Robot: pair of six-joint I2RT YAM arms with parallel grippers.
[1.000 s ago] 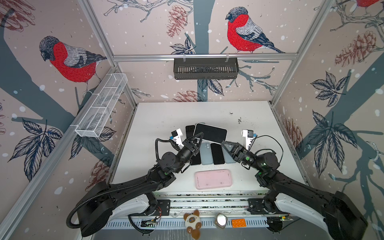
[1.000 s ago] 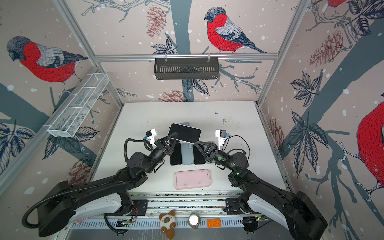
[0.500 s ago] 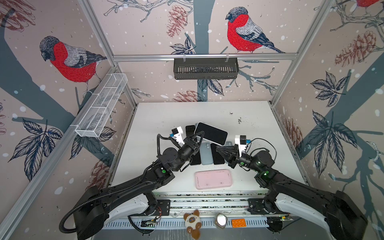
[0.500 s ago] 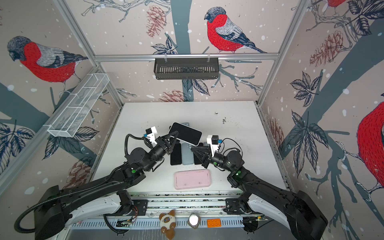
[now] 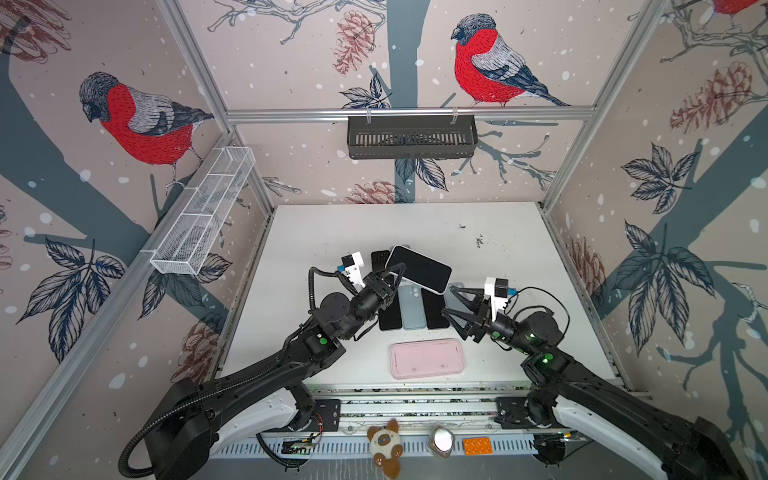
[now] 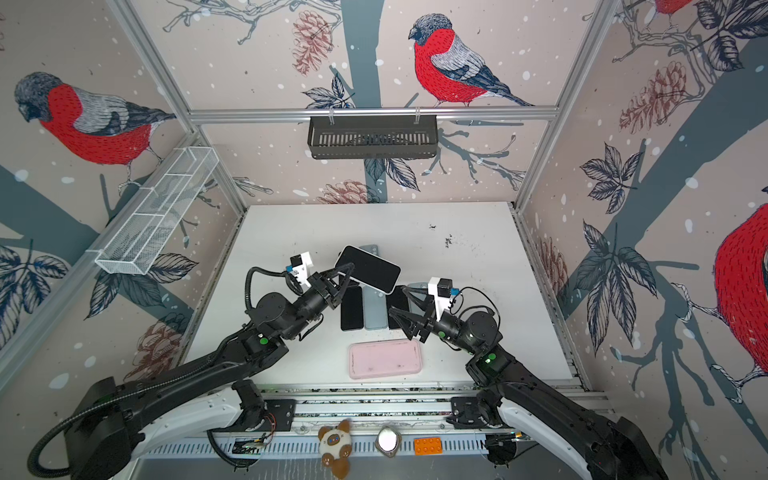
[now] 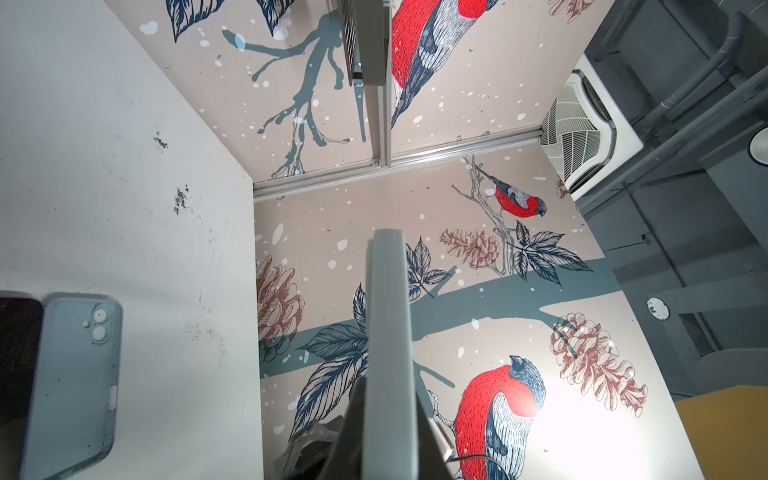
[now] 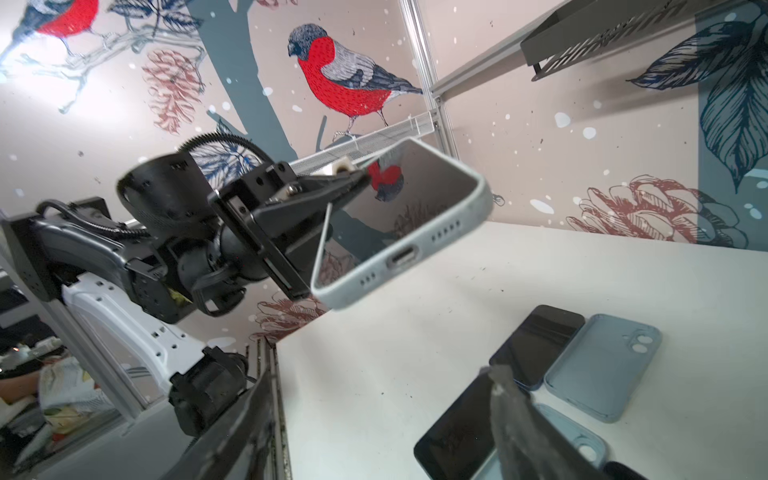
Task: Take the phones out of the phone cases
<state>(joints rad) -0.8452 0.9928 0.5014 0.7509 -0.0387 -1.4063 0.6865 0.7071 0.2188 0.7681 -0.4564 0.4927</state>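
Grey-cased phone (image 5: 417, 269) sits pinched in my left gripper (image 5: 395, 275) beyond the pink case (image 5: 427, 358); my right gripper (image 5: 448, 300) gapes empty.

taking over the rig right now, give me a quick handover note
Left gripper: shut on the phone, which is in its grey case and held tilted in the air above the table.
Right gripper: open, empty, apart from the phone.
On the table: a row of loose phones and blue cases, with a pink case in front.
Done: phone lifted.
Left: strip the grey case off the phone, likely with the right gripper.
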